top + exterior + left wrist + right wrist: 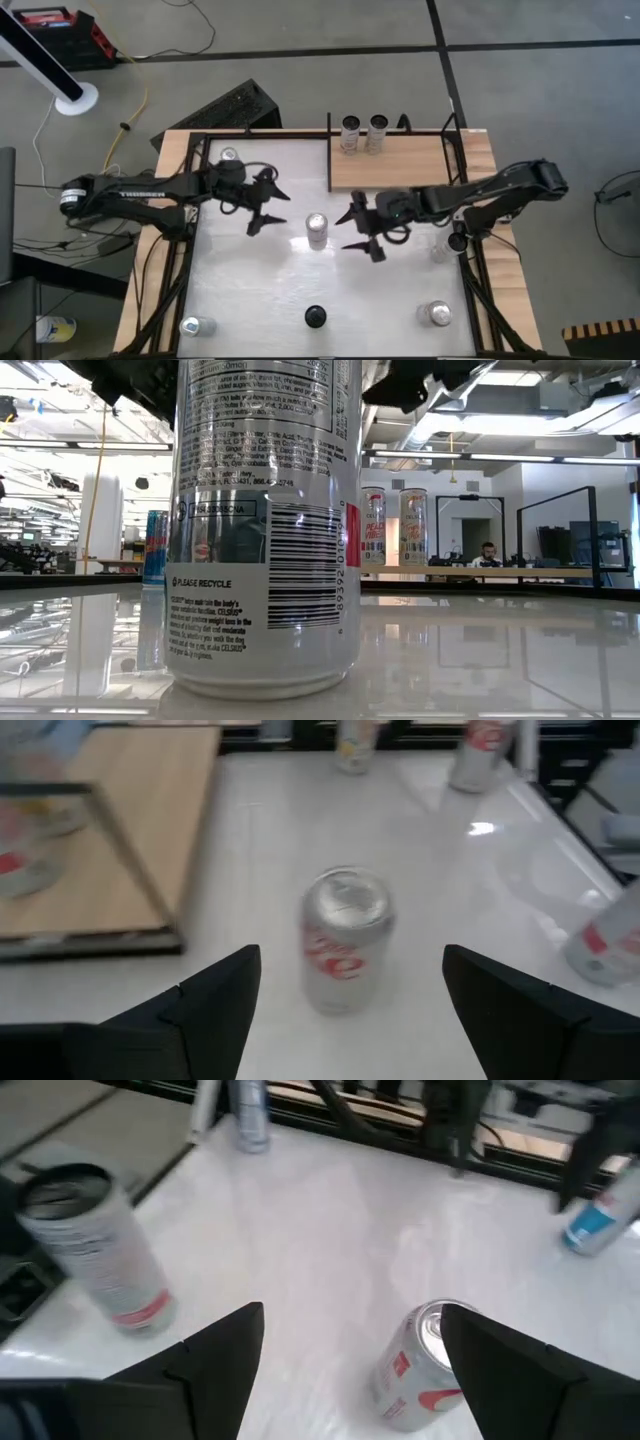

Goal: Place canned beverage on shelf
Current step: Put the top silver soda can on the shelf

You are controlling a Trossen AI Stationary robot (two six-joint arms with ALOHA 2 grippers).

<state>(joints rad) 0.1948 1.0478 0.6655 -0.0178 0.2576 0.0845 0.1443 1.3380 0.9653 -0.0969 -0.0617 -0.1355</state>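
Silver aluminium beverage can [317, 230] stands upright mid-table, untouched, between the spread-fingered left gripper [268, 208] and equally released right gripper [363, 231], clear of the light-wood shelf [395, 170].

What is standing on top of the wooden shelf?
Two cans stand upright side by side at the back of the shelf. The rest is bare wood, partly covered by the right arm.

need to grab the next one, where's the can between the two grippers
In the high view the can stands upright mid-table, between the open left gripper and right gripper, just below the shelf.
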